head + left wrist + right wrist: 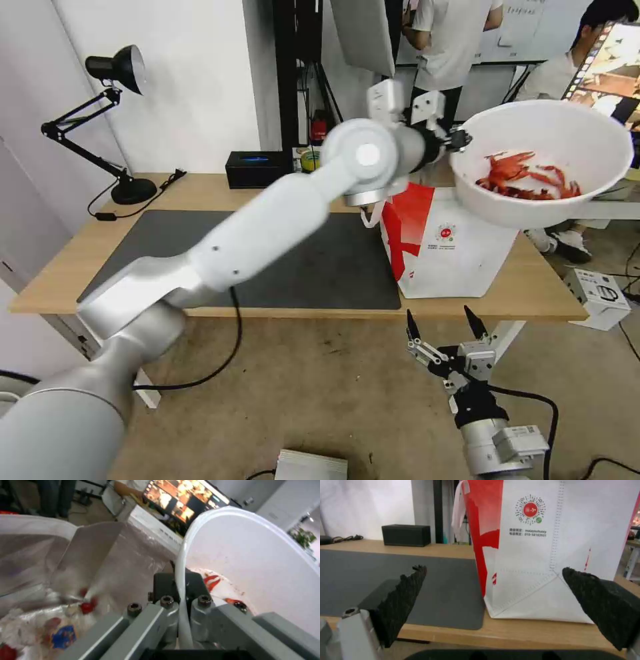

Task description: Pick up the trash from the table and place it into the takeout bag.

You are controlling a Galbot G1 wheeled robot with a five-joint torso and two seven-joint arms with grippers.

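Pinching the bowl [541, 157] rim, the left pincer [460, 140] is holding it tilted over the takeout bag [447, 247] w/ shells pooling low, while right pincer [445, 327] is hanging spread in front of the tabletop [67, 267] edge.

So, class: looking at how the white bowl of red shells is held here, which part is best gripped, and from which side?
Its thin rim. The left gripper pinches the white bowl edge-on from the side, one finger inside and one outside; the wide body offers nothing else narrow enough.
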